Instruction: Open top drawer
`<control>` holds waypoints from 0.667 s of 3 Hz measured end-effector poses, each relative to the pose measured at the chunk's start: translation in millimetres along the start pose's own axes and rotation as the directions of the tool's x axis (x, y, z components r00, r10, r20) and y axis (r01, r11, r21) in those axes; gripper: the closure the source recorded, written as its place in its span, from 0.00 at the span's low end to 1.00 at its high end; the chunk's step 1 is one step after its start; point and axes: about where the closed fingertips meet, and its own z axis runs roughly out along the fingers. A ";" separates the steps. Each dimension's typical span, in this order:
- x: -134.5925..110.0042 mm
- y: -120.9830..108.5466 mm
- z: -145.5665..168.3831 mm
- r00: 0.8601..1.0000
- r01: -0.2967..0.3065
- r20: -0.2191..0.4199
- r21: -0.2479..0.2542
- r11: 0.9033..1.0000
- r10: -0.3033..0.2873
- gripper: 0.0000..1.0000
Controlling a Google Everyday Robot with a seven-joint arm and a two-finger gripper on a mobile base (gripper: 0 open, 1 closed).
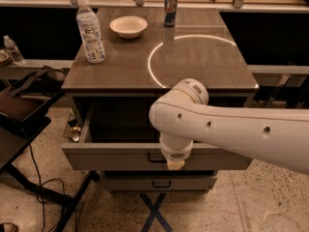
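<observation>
I judge the drawer (111, 157) rigid and easy-sliding, best pulled by its small loop handle (154, 157); my pincer (175, 164) hangs just right of that handle, and I cannot tell its grip.

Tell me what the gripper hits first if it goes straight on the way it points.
The gripper points down, at the front panel of the top drawer, beside its handle. Straight on, it would likely pass that panel and meet the lower drawer front or the floor; depth is unclear.
</observation>
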 end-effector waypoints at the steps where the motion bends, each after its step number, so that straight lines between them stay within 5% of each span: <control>1: 2.7 -0.6 -7.0 1.000 -0.003 -0.014 0.010 1.000 0.003 0.69; 2: 3.6 -1.3 -10.4 1.000 -0.004 -0.019 0.014 1.000 0.005 0.93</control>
